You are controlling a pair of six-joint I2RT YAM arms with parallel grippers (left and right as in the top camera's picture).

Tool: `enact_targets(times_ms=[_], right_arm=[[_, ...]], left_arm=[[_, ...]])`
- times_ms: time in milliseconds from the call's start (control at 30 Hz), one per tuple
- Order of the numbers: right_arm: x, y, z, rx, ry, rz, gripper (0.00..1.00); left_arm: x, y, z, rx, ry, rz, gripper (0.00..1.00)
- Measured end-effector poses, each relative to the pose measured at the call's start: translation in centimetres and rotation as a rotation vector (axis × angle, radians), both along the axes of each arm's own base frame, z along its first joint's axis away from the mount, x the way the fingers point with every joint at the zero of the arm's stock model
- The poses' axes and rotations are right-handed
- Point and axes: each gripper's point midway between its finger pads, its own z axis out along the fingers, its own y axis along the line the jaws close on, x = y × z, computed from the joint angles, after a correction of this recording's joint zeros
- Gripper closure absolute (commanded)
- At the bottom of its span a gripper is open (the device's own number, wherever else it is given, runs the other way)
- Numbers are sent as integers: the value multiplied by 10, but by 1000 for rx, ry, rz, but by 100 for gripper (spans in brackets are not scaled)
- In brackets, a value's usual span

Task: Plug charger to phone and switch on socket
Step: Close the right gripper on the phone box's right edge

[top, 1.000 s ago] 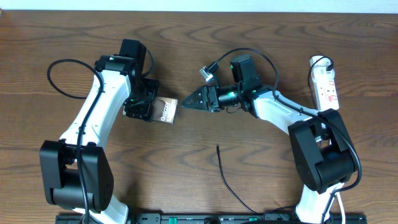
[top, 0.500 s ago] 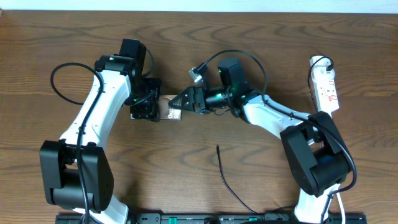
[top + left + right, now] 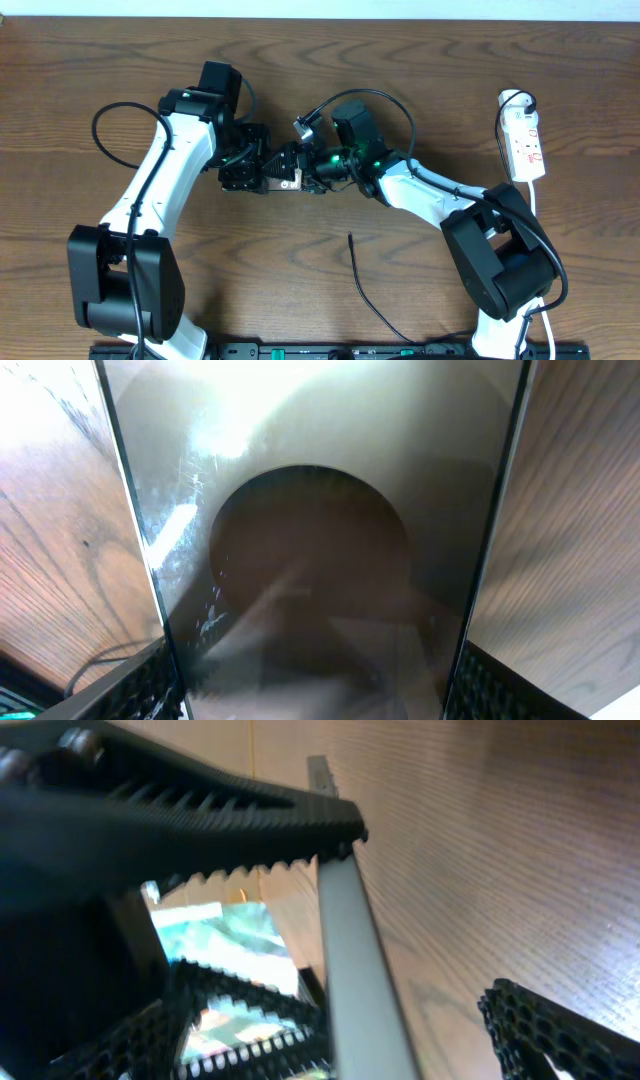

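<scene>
On the overhead view I see both arms meeting in the middle of the counter (image 3: 300, 60). The left arm (image 3: 160, 190) has its left jaws closed on the phone (image 3: 310, 560). In the left wrist view the screen with its dark oval fills nearly everything, and the two long edges sit against the ribbed pads (image 3: 140, 690) at the bottom corners.

The right arm (image 3: 420, 190) reaches over from the other side, and its right jaws stand wide open and hold nothing. In the right wrist view the grey edge of the phone passes between them. The toothed finger (image 3: 200, 795) at this edge is one of the left jaws, and both right fingers are apart from it.

The charger (image 3: 362, 285) lies loose on the counter, its tip near the middle and well apart from the phone, nearer to me. The socket (image 3: 525, 140) lies at the far right. I cannot tell how its switch stands.
</scene>
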Motion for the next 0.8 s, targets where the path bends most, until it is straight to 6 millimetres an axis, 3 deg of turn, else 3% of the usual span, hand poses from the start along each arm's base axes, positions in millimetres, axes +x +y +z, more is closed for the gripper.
enact_targets(times_ms=[467, 633, 800], right_arm=[[1, 0, -1, -10, 88, -42, 20], [3, 0, -1, -13, 88, -50, 44], [5, 1, 0, -10, 77, -55, 51]], left_arm=[[0, -1, 0, 0, 0, 1, 93], [0, -1, 0, 0, 0, 1, 92], [0, -1, 0, -1, -1, 1, 92]])
